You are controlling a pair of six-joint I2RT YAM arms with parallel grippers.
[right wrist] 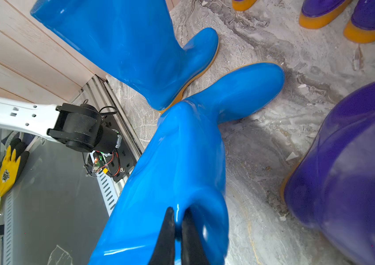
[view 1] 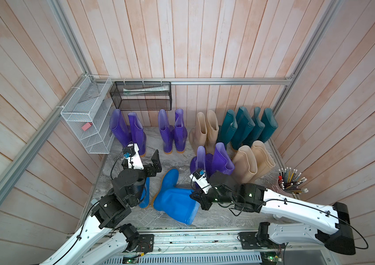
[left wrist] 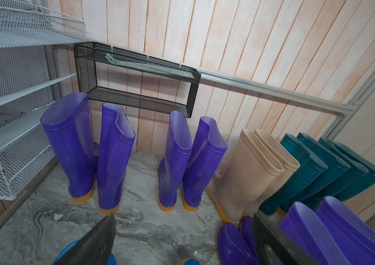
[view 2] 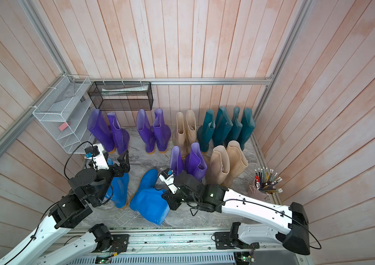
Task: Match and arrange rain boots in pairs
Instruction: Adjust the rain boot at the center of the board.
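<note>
Right fingers [right wrist: 166, 236] clamp the cuff rim of the fallen blue boot [right wrist: 182, 156], lying on its side on the table [right wrist: 273, 137]. I'd raise the cuff slowly, pivoting on the heel, until the sole sits flat beside its standing mate [right wrist: 124, 46]. Left fingers [view 1: 155, 158], spread wide and empty, hover above that mate, ready to steady it. Mind the purple pair [view 1: 219, 158] just behind my right wrist.

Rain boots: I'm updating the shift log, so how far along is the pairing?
Done: the purple boots, beige boots and teal boots stand upright in same-colour pairs. In hand: the right gripper is shut on the rim of the blue boot on its side. Left: stand it beside the upright blue boot; the left gripper is open and holds nothing.
</note>
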